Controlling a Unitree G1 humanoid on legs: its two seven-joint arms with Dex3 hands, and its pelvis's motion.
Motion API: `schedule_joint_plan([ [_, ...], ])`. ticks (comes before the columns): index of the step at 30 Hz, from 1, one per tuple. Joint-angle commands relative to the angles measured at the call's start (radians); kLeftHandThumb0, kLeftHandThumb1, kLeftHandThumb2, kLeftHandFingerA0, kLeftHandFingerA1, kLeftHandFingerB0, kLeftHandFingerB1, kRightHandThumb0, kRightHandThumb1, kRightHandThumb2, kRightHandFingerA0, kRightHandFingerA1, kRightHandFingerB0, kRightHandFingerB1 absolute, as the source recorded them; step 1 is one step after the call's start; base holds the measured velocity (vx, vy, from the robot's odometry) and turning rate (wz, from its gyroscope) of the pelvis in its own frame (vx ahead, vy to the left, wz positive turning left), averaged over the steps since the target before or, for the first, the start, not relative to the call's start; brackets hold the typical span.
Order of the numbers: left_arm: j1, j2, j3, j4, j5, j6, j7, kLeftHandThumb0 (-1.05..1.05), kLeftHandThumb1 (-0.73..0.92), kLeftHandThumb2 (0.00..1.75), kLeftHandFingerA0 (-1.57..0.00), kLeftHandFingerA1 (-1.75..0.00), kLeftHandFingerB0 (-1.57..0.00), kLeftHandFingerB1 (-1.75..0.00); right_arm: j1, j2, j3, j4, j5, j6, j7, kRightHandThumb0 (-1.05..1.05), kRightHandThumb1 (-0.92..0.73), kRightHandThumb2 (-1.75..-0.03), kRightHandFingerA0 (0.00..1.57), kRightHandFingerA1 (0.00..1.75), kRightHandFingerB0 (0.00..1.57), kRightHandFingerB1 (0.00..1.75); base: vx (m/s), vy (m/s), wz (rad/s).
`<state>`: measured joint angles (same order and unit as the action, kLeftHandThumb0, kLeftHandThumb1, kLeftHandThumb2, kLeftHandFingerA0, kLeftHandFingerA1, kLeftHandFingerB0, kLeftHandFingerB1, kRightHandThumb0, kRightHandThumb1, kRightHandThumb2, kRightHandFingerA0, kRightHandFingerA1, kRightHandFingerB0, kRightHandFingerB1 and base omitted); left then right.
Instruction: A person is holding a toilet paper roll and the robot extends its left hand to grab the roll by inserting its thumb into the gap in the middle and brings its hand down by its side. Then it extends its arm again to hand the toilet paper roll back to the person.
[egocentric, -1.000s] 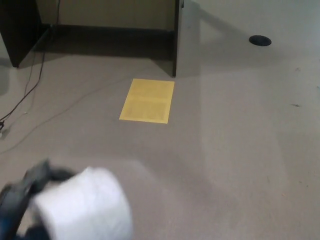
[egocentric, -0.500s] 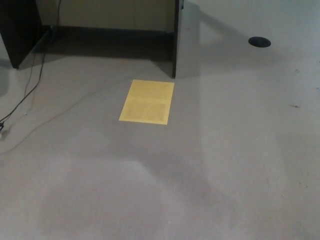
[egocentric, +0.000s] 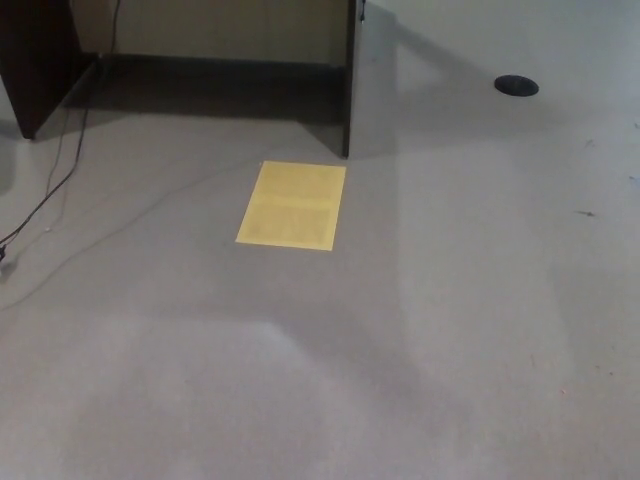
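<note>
The toilet paper roll was nowhere in your head view at this moment, and neither robot hand showed, so you could not tell from here whether the left one was spread, pressed together or pinching the roll. No person, hand or sleeve appeared either.

What you had was bare grey floor (egocentric: 420, 340). A yellow sheet (egocentric: 291, 205) lay flat on it, up the middle toward the far edge, just short of a dark upright panel (egocentric: 348, 80) that stood at the far side. A thin cable (egocentric: 60, 180) trailed across the floor near the left edge, beside a dark cabinet side (egocentric: 35, 60) in the far left corner. A small round black spot (egocentric: 516, 86) sat near the far right corner, well apart from everything else.

As a judgement on progress: an empty view fits the stage where the left arm hangs by the robot's side with the roll, below the camera's reach, but nothing here confirmed that the roll was held. If so, the grab and the lowering were done, and the second reach, handing the roll back to the person, remained. You would want the roll and the left robot hand back in view before counting the first half as complete.
</note>
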<state>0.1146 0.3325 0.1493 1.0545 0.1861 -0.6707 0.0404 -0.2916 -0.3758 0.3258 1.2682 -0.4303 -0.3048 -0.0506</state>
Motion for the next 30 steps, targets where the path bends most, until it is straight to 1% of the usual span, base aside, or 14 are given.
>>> schedule_joint_plan([
  [1, -0.014, 0.001, 0.022, -0.014, -0.062, -0.056, -0.013, -0.14, 0.80, 0.73, -0.80, -1.43, -0.76, -1.18, -0.003, -0.006, 0.000, 0.010, -0.008, 0.013, 0.000, -0.37, -0.67, -0.60, 0.74, 0.60, 0.54, 0.42, 0.00, 0.000, 0.00],
  [2, -0.017, -0.004, 0.027, -0.047, -0.073, -0.030, -0.018, -0.13, 0.85, 0.67, -0.77, -1.49, -0.69, -1.21, 0.004, -0.005, 0.003, 0.009, -0.011, 0.008, -0.002, -0.37, -0.67, -0.60, 0.73, 0.59, 0.54, 0.43, 0.00, 0.000, 0.00],
  [7, -0.066, -0.060, 0.037, -0.377, -0.193, 0.043, -0.109, -0.10, 0.81, 0.75, -0.87, -1.64, -0.68, -1.34, 0.019, -0.004, 0.003, 0.004, -0.009, 0.005, -0.009, -0.36, -0.67, -0.60, 0.77, 0.67, 0.57, 0.43, 0.00, 0.000, 0.02],
  [11, -0.143, -0.076, -0.008, -0.640, -0.164, 0.167, -0.109, -0.07, 0.76, 0.85, -0.90, -1.52, -0.75, -1.25, 0.005, -0.004, -0.002, -0.002, -0.004, 0.012, -0.008, -0.35, -0.67, -0.60, 0.78, 0.66, 0.56, 0.43, 0.00, 0.000, 0.00],
  [15, -0.237, -0.107, -0.074, -0.858, -0.165, 0.272, -0.145, -0.05, 0.82, 0.72, -0.86, -1.58, -0.69, -1.28, 0.018, -0.004, 0.000, -0.003, -0.005, 0.006, -0.014, -0.36, -0.67, -0.60, 0.77, 0.65, 0.56, 0.43, 0.00, 0.000, 0.00],
  [17, -0.346, -0.123, -0.131, -0.962, -0.122, 0.334, -0.166, -0.04, 0.79, 0.75, -0.82, -1.53, -0.71, -1.28, 0.015, -0.006, -0.002, -0.004, -0.003, 0.003, -0.013, -0.36, -0.67, -0.60, 0.76, 0.61, 0.56, 0.43, 0.00, 0.000, 0.00],
  [19, -0.371, -0.127, -0.143, -0.990, -0.116, 0.358, -0.173, -0.04, 0.79, 0.75, -0.82, -1.53, -0.71, -1.28, 0.011, -0.006, -0.002, -0.006, -0.004, 0.004, -0.012, -0.36, -0.67, -0.60, 0.76, 0.61, 0.56, 0.43, 0.00, 0.000, 0.00],
  [20, -0.459, -0.150, -0.188, -1.031, -0.071, 0.383, -0.184, -0.04, 0.77, 0.76, -0.93, -1.43, -0.76, -1.19, 0.003, -0.002, -0.006, -0.007, 0.000, 0.006, -0.012, -0.36, -0.67, -0.60, 0.76, 0.60, 0.55, 0.43, 0.00, 0.000, 0.00],
  [21, -0.473, -0.147, -0.192, -1.041, -0.069, 0.395, -0.187, -0.04, 0.77, 0.76, -0.93, -1.43, -0.76, -1.19, -0.002, 0.003, -0.006, -0.007, 0.001, 0.009, -0.012, -0.36, -0.67, -0.60, 0.76, 0.60, 0.55, 0.43, 0.00, 0.000, 0.00],
  [22, -0.526, -0.157, -0.234, -1.057, -0.030, 0.380, -0.208, 0.01, 0.72, 0.82, -0.82, -1.50, -0.72, -1.24, -0.004, 0.003, -0.009, -0.006, 0.004, 0.008, -0.005, -0.35, -0.67, -0.60, 0.75, 0.59, 0.55, 0.43, 0.00, 0.000, 0.00],
  [23, -0.563, -0.163, -0.269, -1.070, 0.007, 0.374, -0.227, 0.00, 0.72, 0.79, -0.78, -1.48, -0.74, -1.18, -0.004, 0.002, -0.010, -0.006, 0.006, 0.007, -0.002, -0.36, -0.67, -0.60, 0.74, 0.61, 0.55, 0.43, 0.00, 0.000, 0.00],
  [25, -0.604, -0.174, -0.327, -1.098, 0.069, 0.393, -0.242, -0.03, 0.71, 0.79, -0.80, -1.43, -0.76, -1.16, -0.004, -0.002, -0.009, -0.007, 0.004, 0.006, -0.003, -0.36, -0.67, -0.60, 0.75, 0.60, 0.55, 0.43, 0.00, 0.000, 0.00],
  [28, -0.681, -0.221, -0.426, -1.129, 0.148, 0.436, -0.244, -0.17, 0.74, 0.72, -0.78, -1.56, -0.70, -1.30, -0.007, -0.006, -0.003, -0.007, -0.005, -0.002, -0.008, -0.38, -0.67, -0.60, 0.74, 0.60, 0.55, 0.43, 0.00, 0.000, 0.00],
  [30, -0.698, -0.238, -0.459, -1.160, 0.156, 0.483, -0.247, -0.16, 0.75, 0.73, -0.80, -1.60, -0.68, -1.36, -0.004, -0.003, -0.002, -0.007, -0.005, 0.000, -0.011, -0.38, -0.67, -0.60, 0.74, 0.62, 0.56, 0.43, 0.00, 0.000, 0.00],
])
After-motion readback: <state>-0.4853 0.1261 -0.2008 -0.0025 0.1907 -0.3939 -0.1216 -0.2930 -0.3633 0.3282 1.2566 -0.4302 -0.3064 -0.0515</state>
